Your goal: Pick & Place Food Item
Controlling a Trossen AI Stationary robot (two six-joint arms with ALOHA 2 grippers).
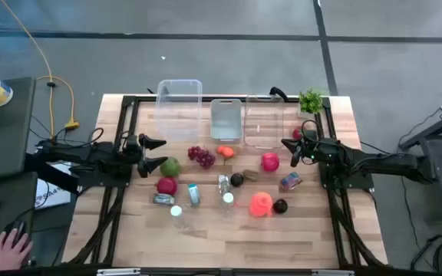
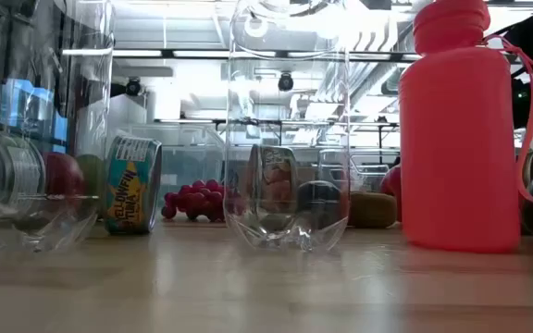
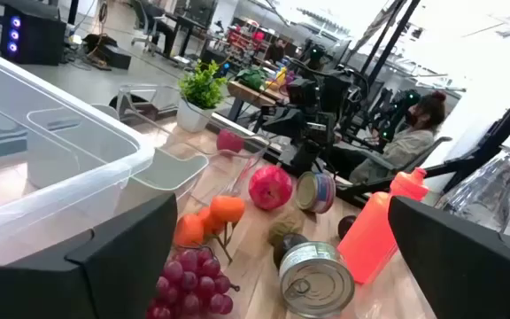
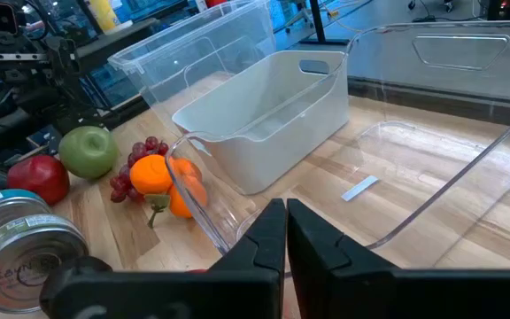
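Your table (image 1: pixel 313 230), itemised:

1. Left gripper (image 1: pixel 158 153) – fingers spread wide, nothing btwn them, just beside the green apple (image 1: pixel 171 166) at the table's left side
2. Right gripper (image 1: pixel 288 146) – fingers pressed together, holding nothing, near the pink pomegranate (image 1: pixel 270 161) at the right side
3. Back row – three bins: clear tub (image 1: pixel 179 99), grey bin (image 1: pixel 225 119), clear bin (image 1: pixel 263 121) (the right wrist cam looks into this last one at close range)
4. Potted plant (image 1: pixel 311 100) – back right corner
5. Mid-table food – grapes (image 1: pixel 202 156) w/ the orange fruit (image 1: pixel 225 152) just beside them; red apple (image 1: pixel 166 185) in front of the green one; dark round fruit (image 1: pixel 237 180); kiwi (image 1: pixel 251 175) next to it
6. Front – cans (image 1: pixel 163 199) lying on their sides, clear bottles (image 1: pixel 227 201), coral squeeze bottle (image 1: pixel 261 205)
7. You'll also see a person's hand (image 1: pixel 10 249) at the lower left, off the table
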